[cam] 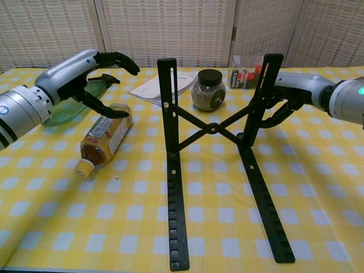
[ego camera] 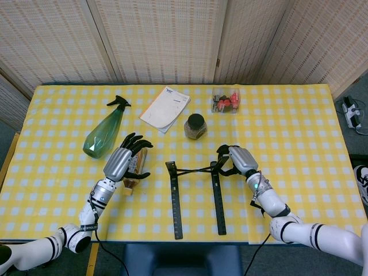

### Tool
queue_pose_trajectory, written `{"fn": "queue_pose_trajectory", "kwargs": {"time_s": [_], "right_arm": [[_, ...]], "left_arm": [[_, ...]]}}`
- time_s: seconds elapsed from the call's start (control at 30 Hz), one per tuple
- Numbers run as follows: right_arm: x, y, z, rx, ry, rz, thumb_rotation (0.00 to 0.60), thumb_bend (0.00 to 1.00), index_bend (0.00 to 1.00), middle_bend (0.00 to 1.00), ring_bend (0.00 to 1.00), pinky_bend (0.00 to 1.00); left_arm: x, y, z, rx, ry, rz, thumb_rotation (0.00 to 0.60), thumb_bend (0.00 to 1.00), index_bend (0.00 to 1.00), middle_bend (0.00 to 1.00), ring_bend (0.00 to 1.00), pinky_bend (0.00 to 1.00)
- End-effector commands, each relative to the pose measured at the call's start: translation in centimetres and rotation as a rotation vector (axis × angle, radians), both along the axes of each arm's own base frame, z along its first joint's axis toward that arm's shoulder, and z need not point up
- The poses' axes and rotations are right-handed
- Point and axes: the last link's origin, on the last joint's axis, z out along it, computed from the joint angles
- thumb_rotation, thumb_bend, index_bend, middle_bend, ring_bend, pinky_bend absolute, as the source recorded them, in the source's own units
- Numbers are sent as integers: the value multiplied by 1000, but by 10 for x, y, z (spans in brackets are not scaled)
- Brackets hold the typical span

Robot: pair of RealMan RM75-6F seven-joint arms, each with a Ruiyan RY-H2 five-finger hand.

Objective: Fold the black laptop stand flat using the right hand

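Table (ego camera: pixel 299 126), yellow check cloth. Black laptop stand (ego camera: pixel 195 169) at centre-near, uprights raised, base rails' long axis 12-to-6, cross-brace spanning 9-to-3. Right hand (ego camera: pixel 240 160) at the stand's 3 o'clock, fingers curled round the right upright (cam: pixel 263 91); it's the nearer hand. Left hand (ego camera: pixel 122 161) well off at 9 o'clock, fingers spread, holding nothing, hovering over a lying tea bottle (cam: pixel 103 138). Judgement: fold turns on pushing that upright down. Clear box (ego camera: pixel 225 100) at 12 holds small red items; jar (ego camera: pixel 195 126) dark-lidded, contents brownish.
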Motion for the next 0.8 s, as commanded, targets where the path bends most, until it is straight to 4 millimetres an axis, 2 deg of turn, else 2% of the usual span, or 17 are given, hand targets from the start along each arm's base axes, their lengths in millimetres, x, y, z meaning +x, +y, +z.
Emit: {"fn": "queue_pose_trajectory", "kwargs": {"time_s": [0.03,0.13,0.2,0.57,0.8], "right_arm": [[-5,10,8,9,-1,29,600,482,239,186,202,169],[-7,19,16,8,-8,61,600,482,61,126,155,128],[-8,26,22,11,-17,84,600,482,5,94,129,103],[-17,70,33,92,0,206,600,482,0,79,114,79],[-30,93,41,134,44,258,600,482,0,79,114,77]], "left_arm": [[-3,-1,5,6,-1,6,600,134,279,266,121,0],[-6,-3,11,14,0,7,600,135,261,254,110,0],[-8,-6,15,17,5,5,600,135,252,247,102,0],[-16,-16,42,59,39,-18,600,134,227,235,89,0],[-19,-21,60,95,76,-49,600,135,218,234,86,0]]}}
